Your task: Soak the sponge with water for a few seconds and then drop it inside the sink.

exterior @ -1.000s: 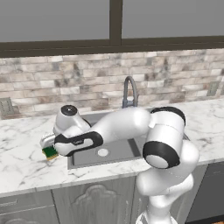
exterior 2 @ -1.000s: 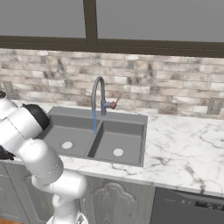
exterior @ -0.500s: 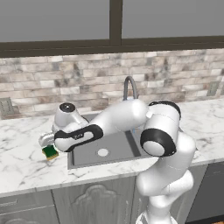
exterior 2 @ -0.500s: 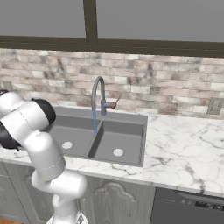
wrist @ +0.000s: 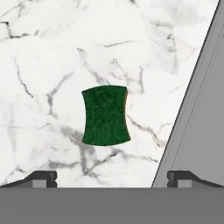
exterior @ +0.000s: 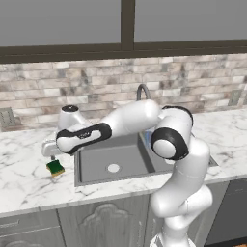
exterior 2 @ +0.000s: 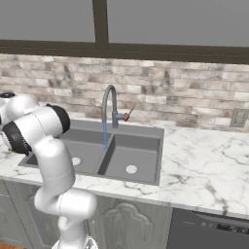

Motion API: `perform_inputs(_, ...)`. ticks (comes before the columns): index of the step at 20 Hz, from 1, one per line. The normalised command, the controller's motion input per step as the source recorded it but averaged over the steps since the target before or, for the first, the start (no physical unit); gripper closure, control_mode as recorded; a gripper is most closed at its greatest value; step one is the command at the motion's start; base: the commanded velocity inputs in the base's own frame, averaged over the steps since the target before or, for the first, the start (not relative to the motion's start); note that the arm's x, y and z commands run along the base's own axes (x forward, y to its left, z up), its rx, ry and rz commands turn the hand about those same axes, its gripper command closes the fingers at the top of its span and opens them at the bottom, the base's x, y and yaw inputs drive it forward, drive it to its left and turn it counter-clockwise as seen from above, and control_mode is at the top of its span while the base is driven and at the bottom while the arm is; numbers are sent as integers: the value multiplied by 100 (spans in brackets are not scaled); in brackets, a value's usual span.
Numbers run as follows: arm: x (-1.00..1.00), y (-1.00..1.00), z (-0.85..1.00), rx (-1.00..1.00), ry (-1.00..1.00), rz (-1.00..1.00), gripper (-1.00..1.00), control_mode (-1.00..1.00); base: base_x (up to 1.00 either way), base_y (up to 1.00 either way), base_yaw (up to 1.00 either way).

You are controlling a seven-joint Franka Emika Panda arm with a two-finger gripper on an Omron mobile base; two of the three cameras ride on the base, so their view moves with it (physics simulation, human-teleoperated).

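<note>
I've got the marble counter (exterior: 29, 188) running under a brick backsplash (exterior 2: 185, 104) and dark window (exterior 2: 170, 22). Set into it is the sink (exterior 2: 141, 138), dark grey, double basin w/ a pale drain in each, gooseneck faucet (exterior 2: 109, 97) at the back edge between basins. The water (exterior 2: 105, 138) runs as a thin blue stream from the spout into the left basin. My arm (exterior: 130, 118) reaches left across the sink in the left base view, hand out over the counter just left of the sink rim. The gripper (wrist: 112, 178) points down at the counter, jaws wide apart, nothing between them; in the hand view the two tips sit at either side w/ the right one over the sink edge. The sponge (exterior: 55, 168) lies flat on the marble, green side up, yellow layer showing at the edge, just beside the sink's left rim, below the hand and not touched by it.
</note>
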Motion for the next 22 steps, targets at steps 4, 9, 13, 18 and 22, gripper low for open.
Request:
perform_inputs(4,0,0,0,-9,11,-4,-100,-100,0,0,0)
perform_inputs(9,5,7,-4,-5,2,-4,-100,-100,0,0,0)
perform_inputs(13,12,14,-7,0,0,-1,-100,-100,0,0,0)
perform_inputs(18,21,16,-22,0,-1,-1,-100,-100,0,0,0)
perform_inputs(22,27,8,-26,0,-1,-1,-100,-100,0,0,0)
